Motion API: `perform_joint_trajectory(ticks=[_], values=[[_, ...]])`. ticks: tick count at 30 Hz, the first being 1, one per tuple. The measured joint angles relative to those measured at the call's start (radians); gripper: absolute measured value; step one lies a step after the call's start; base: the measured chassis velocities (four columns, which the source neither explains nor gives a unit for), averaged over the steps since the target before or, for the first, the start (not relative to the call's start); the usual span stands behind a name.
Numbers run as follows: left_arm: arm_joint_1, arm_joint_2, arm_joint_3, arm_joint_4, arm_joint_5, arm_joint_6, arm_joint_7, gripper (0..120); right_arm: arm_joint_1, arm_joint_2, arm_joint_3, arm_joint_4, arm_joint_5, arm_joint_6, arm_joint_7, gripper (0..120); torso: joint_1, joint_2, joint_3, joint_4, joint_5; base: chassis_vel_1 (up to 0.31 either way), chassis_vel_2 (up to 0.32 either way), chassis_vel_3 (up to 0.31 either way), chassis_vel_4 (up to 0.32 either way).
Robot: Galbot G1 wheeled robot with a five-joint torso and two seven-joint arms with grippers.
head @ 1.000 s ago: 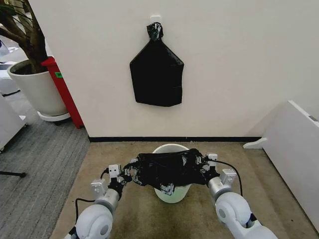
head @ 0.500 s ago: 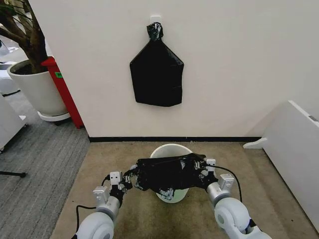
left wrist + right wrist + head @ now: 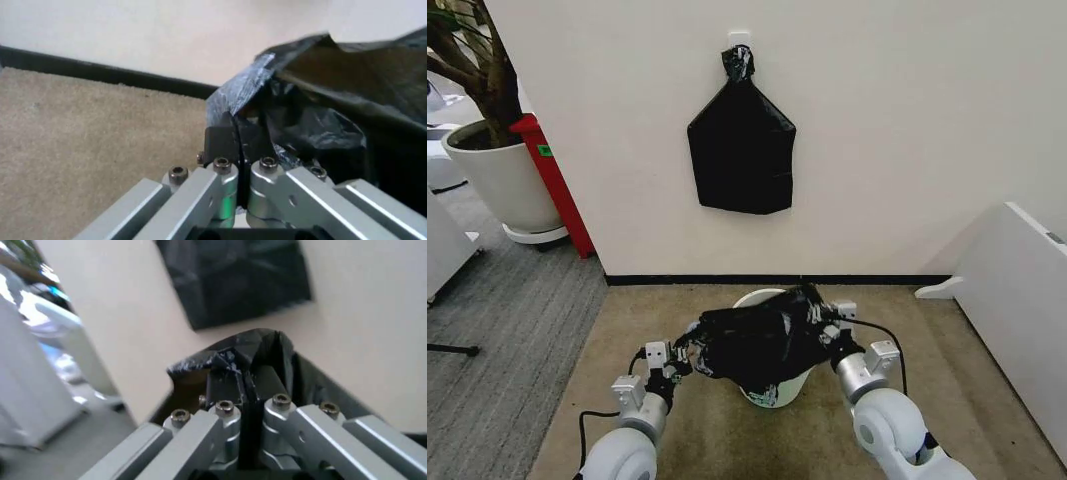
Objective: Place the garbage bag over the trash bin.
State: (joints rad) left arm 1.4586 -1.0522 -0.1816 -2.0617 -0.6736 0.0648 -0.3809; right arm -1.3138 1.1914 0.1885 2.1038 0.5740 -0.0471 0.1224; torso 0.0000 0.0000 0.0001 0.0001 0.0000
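The thin, glossy, crinkled black plastic garbage bag (image 3: 757, 340) is held stretched between the two claws, directly over the small round cream-white plastic trash bin (image 3: 775, 388), which stands on the beige carpet (image 3: 647, 320) close to the wall. The left claw (image 3: 689, 352) is clamped on the bag's left edge; in the left wrist view its fingers (image 3: 230, 145) are seen pressed together on a fold of film. The right claw (image 3: 825, 318) is likewise closed on the bag's right edge, the pinch being confirmed in the right wrist view (image 3: 243, 382).

Compared with half a second ago, the right claw has been raised and carried toward the wall, so that the bag is now tilted, its right side high and its far edge covering most of the bin's back rim, of which only a short arc is left visible. The left claw is little changed. The bag's mouth is seen partly open in the left wrist view.

It is judged that the bag is being worked over the far rim and that the bin is not yet sleeved. The film is slack and slippery; a snag on the rolled rim or a tipped bin is the apparent risk.

A flat black plastic bundle with a knotted top (image 3: 741, 140) hangs on the wall behind, untouched.
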Motion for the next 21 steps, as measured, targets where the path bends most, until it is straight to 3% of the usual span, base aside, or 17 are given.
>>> perform_joint_trajectory(ticks=[5, 12, 21], values=[[-0.004, 0.000, -0.004, -0.009, 0.007, -0.028, 0.010, 0, -0.001, 0.001, -0.021, 0.094, 0.059, -0.018, -0.008, 0, 0.000, 0.000, 0.000, -0.0001, 0.0000, 0.000, 0.000, 0.000, 0.000], [-0.012, -0.014, -0.004, 0.002, 0.019, -0.069, 0.017, 0, 0.022, -0.011, -0.029, 0.074, 0.097, 0.084, -0.187, 0, 0.000, 0.000, 0.000, -0.0001, 0.0000, 0.000, 0.000, 0.000, 0.000], [-0.008, -0.036, -0.018, -0.027, 0.029, -0.146, 0.058, 0, 0.062, -0.003, -0.118, 0.070, 0.207, 0.129, -0.257, 0, 0.000, 0.000, 0.000, 0.0000, 0.0000, 0.000, 0.000, 0.000, 0.000]])
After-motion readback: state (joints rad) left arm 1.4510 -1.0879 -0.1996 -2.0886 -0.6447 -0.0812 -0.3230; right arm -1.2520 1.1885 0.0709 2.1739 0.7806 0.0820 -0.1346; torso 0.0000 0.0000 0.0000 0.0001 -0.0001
